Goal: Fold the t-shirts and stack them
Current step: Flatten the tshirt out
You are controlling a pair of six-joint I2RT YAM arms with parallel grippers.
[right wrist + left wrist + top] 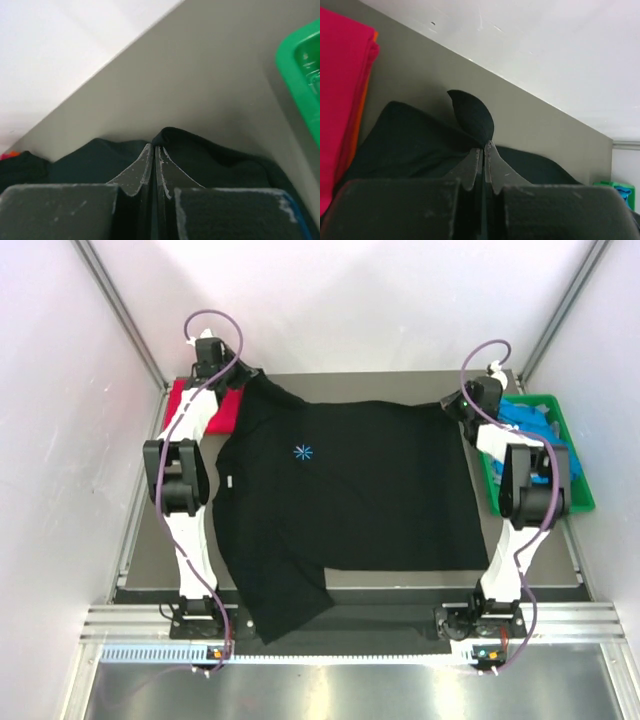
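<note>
The black t-shirt (350,490) is spread flat over most of the desk (150,560), with a small blue star print (302,451) facing up and one sleeve (290,610) draped over the near edge. Its far hem line is held at both ends. The left fingers (479,156) are seen pressed fully together at the far left corner, with a flap of black cloth pinched between their tips and standing up above them. The right fingers (149,157) are likewise closed tight near the far right corner, and a ridge of the same cloth is caught at their tips.

A folded magenta-red shirt (190,400) is set at the far left corner, just beside the left fingers, and the edge of an orange shirt (357,130) is visible beneath it. Blue shirts (530,425) are kept in the green crate (575,495) at the right edge of the desk.

The step in hand is judged to be the first fold of the black t-shirt, with the garment laid out and its far edge gripped on both sides. For the next move, both pinches would need to be lifted together and carried evenly toward the near edge, so that the cloth is doubled without a skew. The left end should be kept clear of the folded stack, and the hanging sleeve will probably have to be tucked in afterwards.
</note>
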